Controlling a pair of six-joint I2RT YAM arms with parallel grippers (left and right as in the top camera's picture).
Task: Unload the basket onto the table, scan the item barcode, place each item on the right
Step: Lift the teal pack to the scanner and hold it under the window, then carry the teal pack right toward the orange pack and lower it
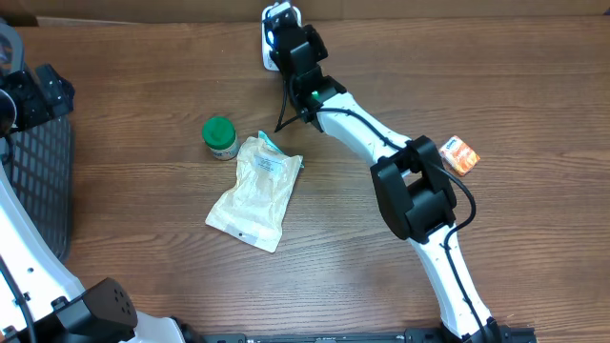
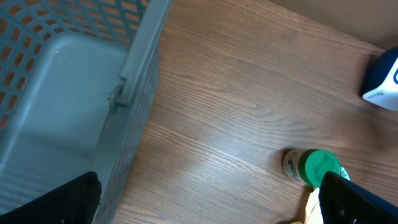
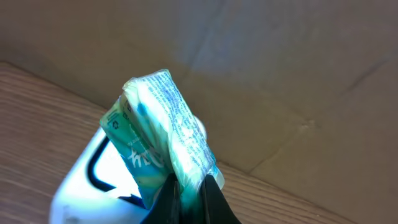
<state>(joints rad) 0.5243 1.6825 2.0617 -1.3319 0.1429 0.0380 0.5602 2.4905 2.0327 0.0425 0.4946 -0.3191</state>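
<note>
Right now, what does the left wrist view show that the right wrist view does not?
Only the left wrist: the grey basket, the green-capped bottle, the open left gripper. Only the right wrist: a green printed packet pinched in the shut right gripper. Both: the wooden table, and probably the white scanner, cut off at the left wrist view's edge.

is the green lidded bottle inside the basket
No, the green-lidded bottle sits on the bare wooden table beside the pouch, well apart from the basket at the table's edge.
</note>
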